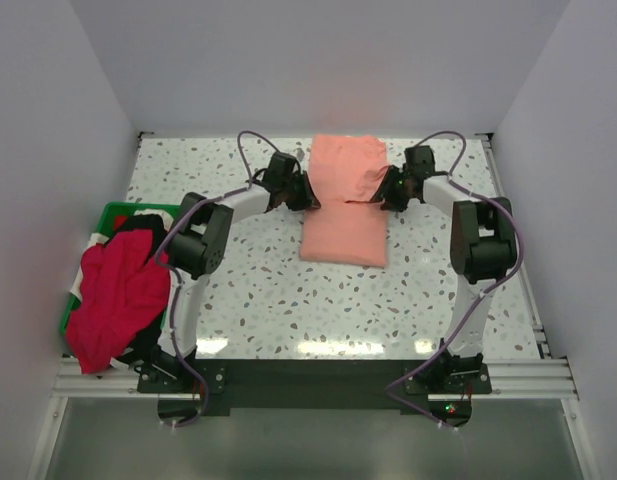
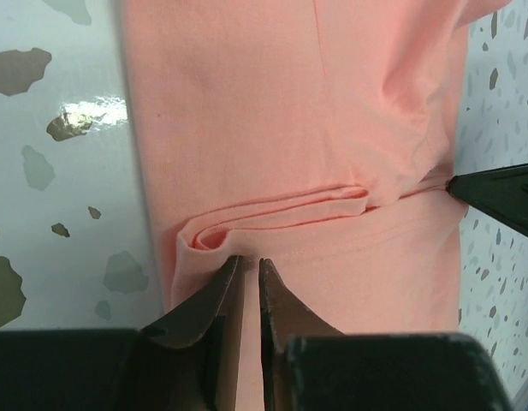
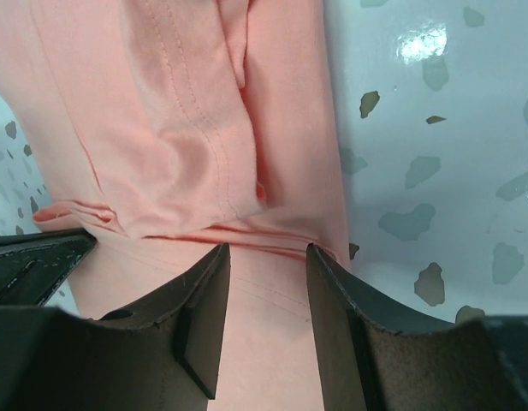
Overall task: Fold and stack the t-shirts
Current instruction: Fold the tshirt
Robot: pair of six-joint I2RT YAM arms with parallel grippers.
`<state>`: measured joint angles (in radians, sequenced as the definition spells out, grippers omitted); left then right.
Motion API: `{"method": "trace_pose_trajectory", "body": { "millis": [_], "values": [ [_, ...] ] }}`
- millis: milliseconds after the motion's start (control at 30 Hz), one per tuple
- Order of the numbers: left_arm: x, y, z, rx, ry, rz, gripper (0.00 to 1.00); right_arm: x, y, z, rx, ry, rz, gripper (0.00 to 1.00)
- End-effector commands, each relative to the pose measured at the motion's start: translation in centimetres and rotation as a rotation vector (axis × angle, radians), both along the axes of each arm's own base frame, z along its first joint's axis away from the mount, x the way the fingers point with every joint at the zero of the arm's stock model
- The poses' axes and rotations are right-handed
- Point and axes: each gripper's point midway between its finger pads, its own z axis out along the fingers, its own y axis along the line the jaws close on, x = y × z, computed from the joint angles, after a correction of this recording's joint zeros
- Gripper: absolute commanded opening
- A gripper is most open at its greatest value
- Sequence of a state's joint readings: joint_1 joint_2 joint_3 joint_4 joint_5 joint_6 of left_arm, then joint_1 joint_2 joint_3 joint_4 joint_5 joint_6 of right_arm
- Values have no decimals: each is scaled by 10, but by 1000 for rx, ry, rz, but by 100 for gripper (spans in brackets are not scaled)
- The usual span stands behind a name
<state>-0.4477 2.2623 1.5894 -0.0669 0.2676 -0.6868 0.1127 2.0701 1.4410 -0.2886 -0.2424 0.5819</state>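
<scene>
At twelve o'clock on the table (image 1: 248, 290) lies the salmon-pink t-shirt (image 1: 343, 215); left gripper (image 1: 308, 194) at its nine, grip I cannot tell; right gripper (image 1: 387, 190) at three, released.

Table (image 1: 258, 300) is a white speckled terrazzo-look top, pretty glossy, with lights glaring off it. Green plastic bin (image 1: 113, 212) sits at its left edge, near the left wall. Plain white walls (image 1: 318, 60) on three sides, metal rail (image 1: 318, 375) along the near edge.

The salmon-pink t-shirt (image 1: 343, 205) is plain, the crimson red t-shirt (image 1: 113, 295) plain too, the bin (image 1: 116, 209) green, the counter (image 1: 258, 290) white speckled with grey and brown flecks, and the left tool (image 2: 250, 259) and right tool (image 3: 268, 248) black.
</scene>
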Motion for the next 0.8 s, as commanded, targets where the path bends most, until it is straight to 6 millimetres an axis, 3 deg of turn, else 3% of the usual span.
{"method": "trace_pose_trajectory", "body": {
  "millis": [0, 33, 100, 167, 233, 333, 367, 433, 467, 533, 633, 767],
  "values": [
    [18, 4, 67, -63, -139, -10, 19, 2, -4, 54, -17, -115, 9, 45],
    [20, 6, 78, -68, -157, -6, 24, 0, -6, 69, -23, -145, 2, 46],
    [18, 9, 105, -84, -198, 3, 35, -7, -13, 77, -49, -156, -23, 46],
    [7, 14, 122, -101, -208, 21, 36, -22, -15, 90, -37, -176, -46, 46],
    [-6, 7, 134, -161, -223, 9, 36, -35, -4, 97, -24, -196, -39, 46],
    [-40, -4, 128, -182, -189, -25, 30, -65, 25, 99, -31, -207, 16, 46],
    [-55, -4, 118, -174, -160, -32, 28, -77, 32, 90, -36, -186, 34, 46],
    [-74, -13, 113, -187, -150, -58, 24, -94, 54, 92, -31, -203, 79, 45],
    [-89, -12, 101, -192, -117, -68, 23, -105, 56, 80, -24, -176, 84, 45],
    [-106, -21, 97, -214, -112, -104, 21, -117, 73, 75, 17, -173, 124, 45],
    [-129, -31, 75, -208, -66, -145, 19, -132, 83, 53, 15, -127, 160, 44],
    [-146, -23, 37, -170, 18, -122, 17, -146, 71, 25, -42, -59, 156, 43]
  ]
}}
